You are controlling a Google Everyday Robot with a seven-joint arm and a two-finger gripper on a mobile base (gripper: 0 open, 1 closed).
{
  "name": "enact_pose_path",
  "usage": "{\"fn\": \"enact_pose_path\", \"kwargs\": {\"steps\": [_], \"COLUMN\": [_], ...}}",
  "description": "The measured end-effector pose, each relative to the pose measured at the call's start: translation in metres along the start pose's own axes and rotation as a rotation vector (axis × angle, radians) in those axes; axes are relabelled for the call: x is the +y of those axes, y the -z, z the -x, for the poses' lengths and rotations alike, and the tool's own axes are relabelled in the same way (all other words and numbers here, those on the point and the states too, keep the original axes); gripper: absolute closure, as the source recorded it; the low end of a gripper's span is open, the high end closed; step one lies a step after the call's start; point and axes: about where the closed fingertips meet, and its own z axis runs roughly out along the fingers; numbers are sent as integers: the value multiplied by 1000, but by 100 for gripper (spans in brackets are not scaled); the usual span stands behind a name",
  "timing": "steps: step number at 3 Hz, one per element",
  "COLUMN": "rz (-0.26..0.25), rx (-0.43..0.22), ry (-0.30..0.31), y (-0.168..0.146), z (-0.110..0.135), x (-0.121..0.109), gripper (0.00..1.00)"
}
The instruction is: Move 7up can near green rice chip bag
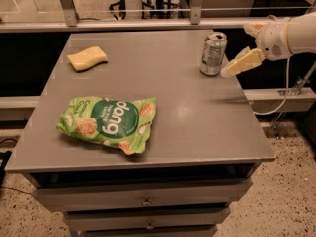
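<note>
The 7up can (213, 53), silver and green, stands upright near the back right corner of the grey table (197, 112). The green rice chip bag (108, 123) lies flat near the front left, far from the can. My gripper (237, 51) reaches in from the right at can height, just right of the can. It is open and empty. One cream finger (243, 63) points toward the can's lower side and nearly touches it. The other finger (254, 27) shows higher up, behind it.
A yellow sponge (87, 58) lies at the back left of the table. Drawers (145, 201) sit under the front edge. A metal rail (148, 24) runs behind the table. A cable (281, 98) hangs behind the arm at the right.
</note>
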Motion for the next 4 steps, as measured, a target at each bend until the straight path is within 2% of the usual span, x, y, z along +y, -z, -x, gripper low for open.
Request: {"fn": "enact_pose_path", "kwargs": {"steps": [1,2,3,4], "rz": [-5,-3,36,52], "rx": [-108,-168,-202,-212], "ry": [-28,-44,-93,-114], "y": [-18,-28,-56,-68], "z": [11,18,12,7], "x": [-14,-18,-7,-1], "gripper": [0,0,3,24]}}
